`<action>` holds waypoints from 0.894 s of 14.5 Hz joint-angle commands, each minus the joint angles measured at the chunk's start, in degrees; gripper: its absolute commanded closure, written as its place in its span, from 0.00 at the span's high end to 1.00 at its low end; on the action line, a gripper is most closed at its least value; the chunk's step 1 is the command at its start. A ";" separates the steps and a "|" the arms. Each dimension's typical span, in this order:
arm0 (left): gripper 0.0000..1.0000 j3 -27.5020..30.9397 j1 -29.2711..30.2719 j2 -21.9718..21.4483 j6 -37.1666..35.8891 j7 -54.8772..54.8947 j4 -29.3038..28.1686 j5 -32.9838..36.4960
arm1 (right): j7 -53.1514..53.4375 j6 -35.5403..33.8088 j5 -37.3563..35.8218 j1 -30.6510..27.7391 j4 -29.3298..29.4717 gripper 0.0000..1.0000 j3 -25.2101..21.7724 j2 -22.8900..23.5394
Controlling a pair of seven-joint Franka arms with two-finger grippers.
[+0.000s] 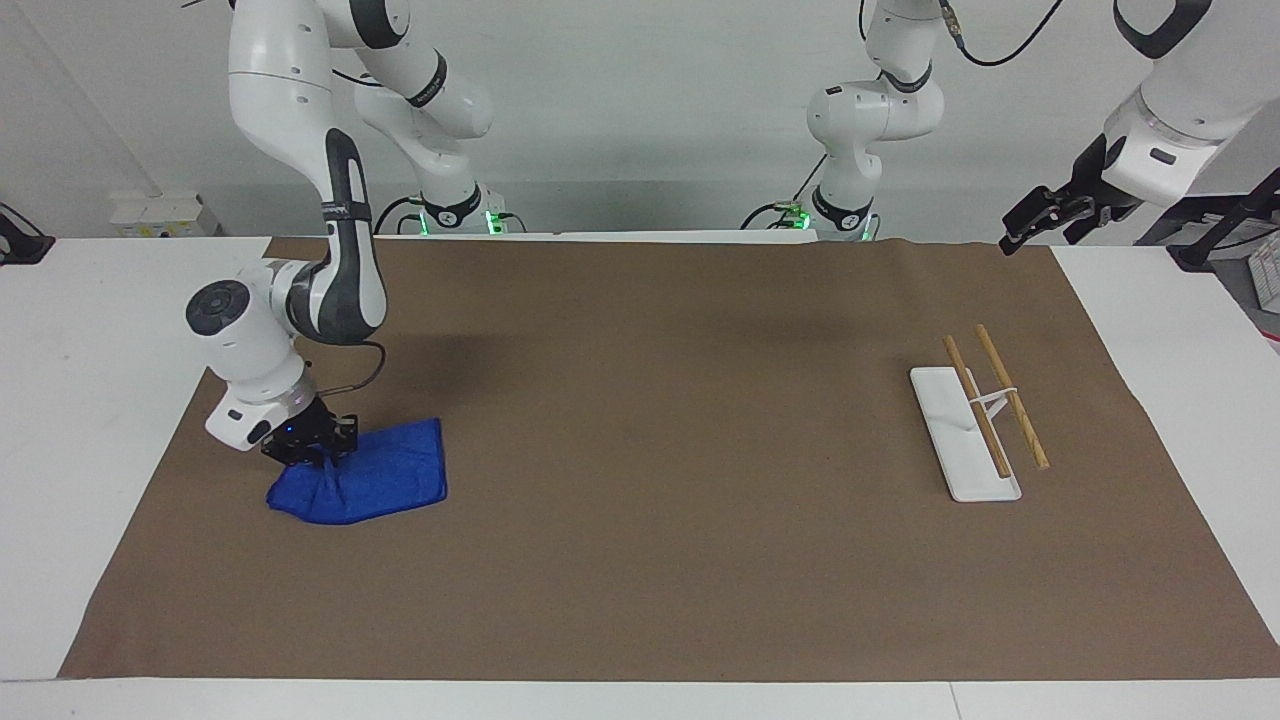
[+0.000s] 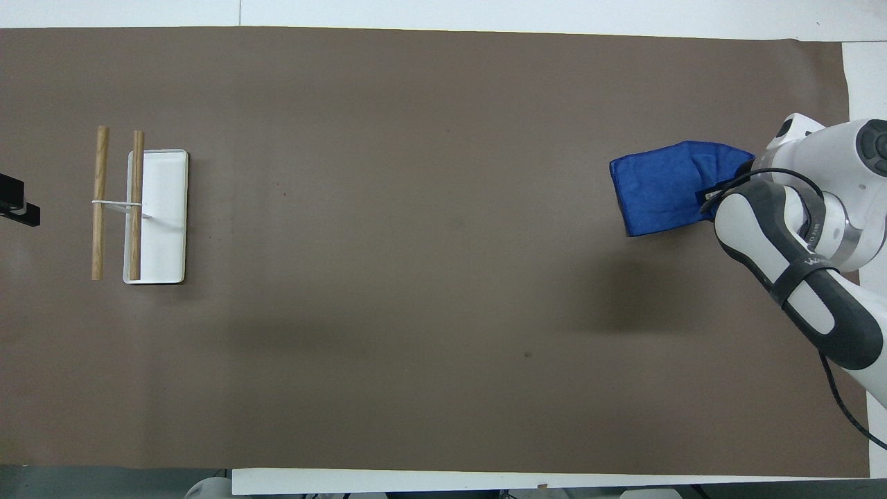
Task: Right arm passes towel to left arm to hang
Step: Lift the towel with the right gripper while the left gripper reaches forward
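The towel point(image 1: 365, 482) lies bunched on the worktop's brown mat point(image 1: 640, 560) at the right arm's end, one edge pulled up. The right gripper point(image 1: 318, 452) has its jaws pinching that edge, at the towel's ten o'clock in the facing view. Picking up has only begun, I judge. Handover and hanging remain: the left gripper point(image 1: 1040, 215) waits with jaws spread above the mat's corner, and the rack point(image 1: 975, 420) stands bare.

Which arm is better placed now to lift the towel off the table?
Right: its hand is shut on the towel, one edge already raised. The left hand waits open over the table's other end.
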 commanded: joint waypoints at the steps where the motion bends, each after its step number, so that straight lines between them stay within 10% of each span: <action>1: 1.00 0.48 -0.19 -1.54 -0.20 0.48 -1.55 -0.46 | 1.23 -10.20 1.01 -0.93 4.48 0.00 1.48 -2.23; 9: 1.00 0.66 0.07 -1.54 -0.64 0.56 -1.55 -0.37 | 33.26 -35.87 1.62 -0.41 16.78 0.00 14.20 -4.88; 13: 1.00 0.57 0.16 -1.45 -0.03 -1.44 -1.47 -0.63 | 60.95 -37.31 10.67 -0.14 21.18 0.00 23.16 -5.14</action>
